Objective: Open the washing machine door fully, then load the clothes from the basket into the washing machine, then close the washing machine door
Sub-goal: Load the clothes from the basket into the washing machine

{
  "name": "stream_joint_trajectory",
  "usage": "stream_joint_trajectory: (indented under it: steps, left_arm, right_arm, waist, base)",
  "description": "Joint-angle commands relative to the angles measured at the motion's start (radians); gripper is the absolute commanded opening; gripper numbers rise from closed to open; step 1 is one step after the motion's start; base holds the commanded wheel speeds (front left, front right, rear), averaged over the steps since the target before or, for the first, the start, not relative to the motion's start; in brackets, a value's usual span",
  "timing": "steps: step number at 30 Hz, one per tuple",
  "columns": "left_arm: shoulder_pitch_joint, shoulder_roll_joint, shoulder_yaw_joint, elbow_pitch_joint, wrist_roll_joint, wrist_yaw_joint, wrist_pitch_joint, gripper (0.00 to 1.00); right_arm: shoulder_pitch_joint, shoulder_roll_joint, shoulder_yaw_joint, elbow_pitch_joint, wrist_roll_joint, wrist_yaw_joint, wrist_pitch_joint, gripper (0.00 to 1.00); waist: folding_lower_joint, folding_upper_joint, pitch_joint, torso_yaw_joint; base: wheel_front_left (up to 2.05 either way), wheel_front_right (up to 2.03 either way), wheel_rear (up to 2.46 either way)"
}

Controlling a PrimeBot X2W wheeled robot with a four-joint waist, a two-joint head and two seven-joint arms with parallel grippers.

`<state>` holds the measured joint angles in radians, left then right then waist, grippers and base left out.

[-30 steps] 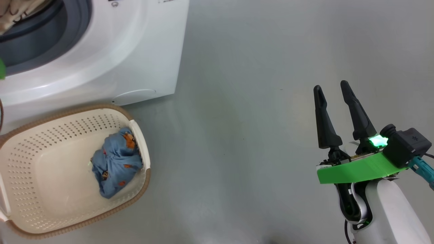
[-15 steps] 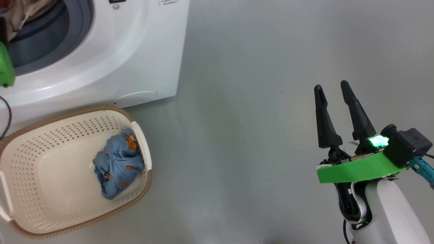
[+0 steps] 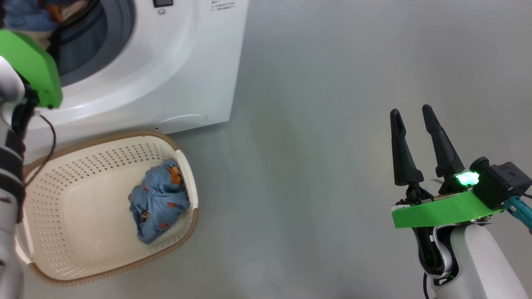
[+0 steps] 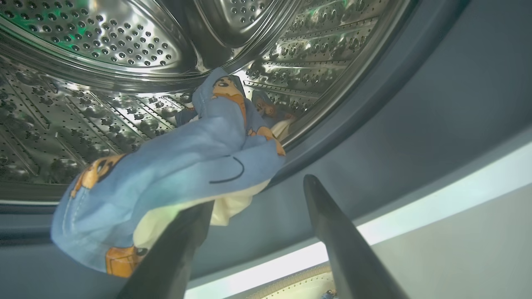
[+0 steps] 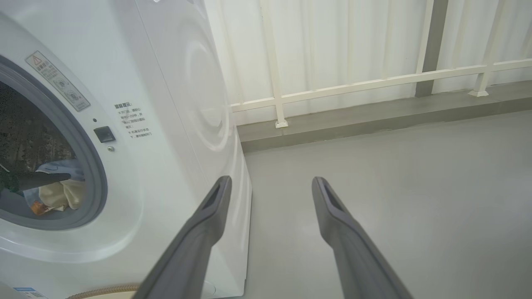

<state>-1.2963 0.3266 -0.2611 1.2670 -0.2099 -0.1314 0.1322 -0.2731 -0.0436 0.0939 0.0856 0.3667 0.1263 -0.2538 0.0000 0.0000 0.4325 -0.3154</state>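
**Left hand at drum mouth, spread; right hand idle over floor**

Left hand (image 4: 258, 191): fingers spread wide, nothing between them. In the left wrist view it points into the washing machine (image 3: 174, 62), with the steel drum (image 4: 104, 33) at 11 o'clock and the grey gasket (image 4: 374, 124) at 2 o'clock. A blue bear-print piece (image 4: 174, 166) with a cream lining lies over the drum lip at 9 o'clock. Its lower edge sits against the tip of the finger on that side; I cannot tell whether they touch.

Left arm, head view: forearm rises along the 9 o'clock edge, and its green bracket (image 3: 29, 62) sits at 10 o'clock in front of the machine's opening.

Right hand (image 3: 411, 110): fingers spread, empty, at 4 o'clock in the head view, pointing up the frame above bare grey floor (image 3: 311, 124), well apart from the machine.

Basket (image 3: 62, 187): 8 o'clock, on the floor just beside the machine's front. The remaining clothes (image 3: 160, 201), a blue bundle, lie against its wall on the 3 o'clock side.
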Motion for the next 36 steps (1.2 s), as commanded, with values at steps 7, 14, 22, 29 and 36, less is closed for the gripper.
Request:
stream_joint_trajectory:
  steps: [7, 14, 22, 29, 36]
  left_arm:
    - [0.089, 0.057, -0.082, -0.108, -0.153, 0.001, -0.028, 1.0]
    - [0.216, 0.064, -0.13, -0.198, -0.276, 0.001, -0.185, 1.0]
    - [0.334, 0.06, -0.159, -0.269, -0.334, 0.001, -0.363, 1.0]
    - [0.472, 0.059, -0.07, -0.442, -0.325, 0.038, -0.393, 1.0]
    - [0.701, 0.034, 0.085, -0.717, -0.248, 0.09, -0.394, 1.0]
  right_arm:
    - [0.026, -0.024, 0.014, -0.019, -0.015, 0.004, -0.008, 1.0]
    - [0.054, -0.05, -0.005, -0.02, -0.017, 0.004, -0.008, 1.0]
    - [0.08, -0.076, -0.021, -0.023, -0.018, 0.004, -0.008, 1.0]
    - [0.101, -0.094, -0.03, -0.024, -0.02, 0.004, -0.008, 1.0]
    - [0.125, -0.113, -0.041, -0.018, -0.019, 0.004, -0.008, 1.0]
  waist:
    - [0.0, 0.0, -0.048, 0.042]
    - [0.0, 0.0, -0.1, 0.086]
    - [0.0, 0.0, -0.146, 0.128]
    - [0.0, 0.0, -0.185, 0.159]
    - [0.0, 0.0, -0.228, 0.183]
  base:
    - [0.0, 0.0, 0.0]
    - [0.0, 0.0, 0.0]
    - [0.0, 0.0, 0.0]
    - [0.0, 0.0, 0.0]
    - [0.0, 0.0, 0.0]
